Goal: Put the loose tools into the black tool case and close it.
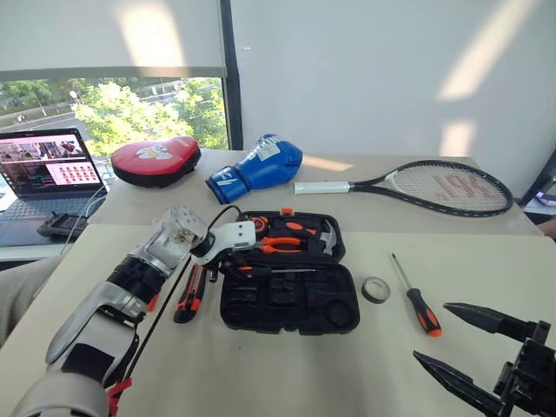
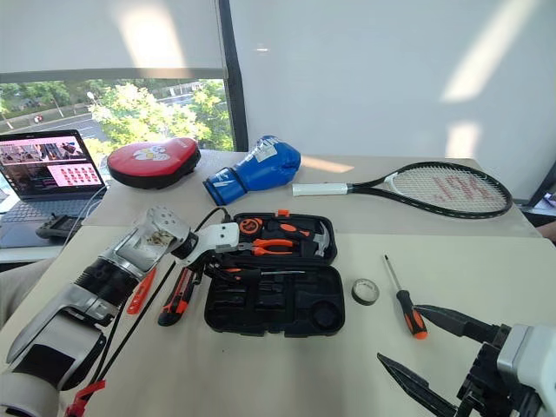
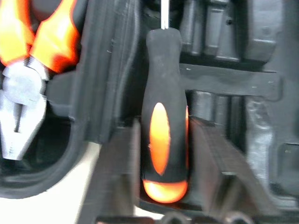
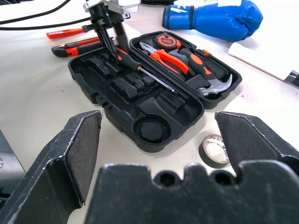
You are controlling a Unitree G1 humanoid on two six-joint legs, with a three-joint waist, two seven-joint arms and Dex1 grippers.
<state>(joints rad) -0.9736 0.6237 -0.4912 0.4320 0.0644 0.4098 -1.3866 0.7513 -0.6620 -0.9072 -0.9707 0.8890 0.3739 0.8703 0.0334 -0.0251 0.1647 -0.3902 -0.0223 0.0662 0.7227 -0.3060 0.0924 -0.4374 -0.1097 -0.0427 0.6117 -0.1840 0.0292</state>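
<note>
Black tool case (image 1: 287, 287) open flat at centre of frame on the beige table (image 1: 287, 373). Upper half holding orange-handled pliers (image 1: 280, 246), a steel hammer (image 4: 216, 87) and a round orange-and-black item, kind not clear. Lower half mostly bare moulded slots, with a black-and-orange screwdriver (image 4: 140, 68) lying along the hinge side, handle toward frame left.

Left gripper (image 4: 108, 39) reaching in from lower left over the case's left edge, pointing down at that screwdriver's handle. Fingers (image 4: 103, 37) straddling the handle with a narrow gap; firm grip or bare contact not clear from the wrist view, where the handle (image 3: 164, 140) sits between the two finger edges. Right gripper (image 1: 469, 347) at lower right of frame, fingers spread wide, nothing between them, clear of the table items.

Left of the case: black-orange utility knife (image 1: 190, 294) just beside the case edge, slim all-orange screwdriver (image 2: 140, 291) further left, partly behind the left arm. Right of the case: small black tape roll (image 1: 375, 289) near the case, second black-and-orange screwdriver (image 1: 415, 298) just beyond it, tip toward the top of frame.

Far table at top of frame: red oval pad (image 1: 156, 160), blue boxing glove (image 1: 258, 168), tennis racket (image 1: 417, 186). Open laptop (image 1: 43, 169) at upper left, window with trees behind, white wall at right.
</note>
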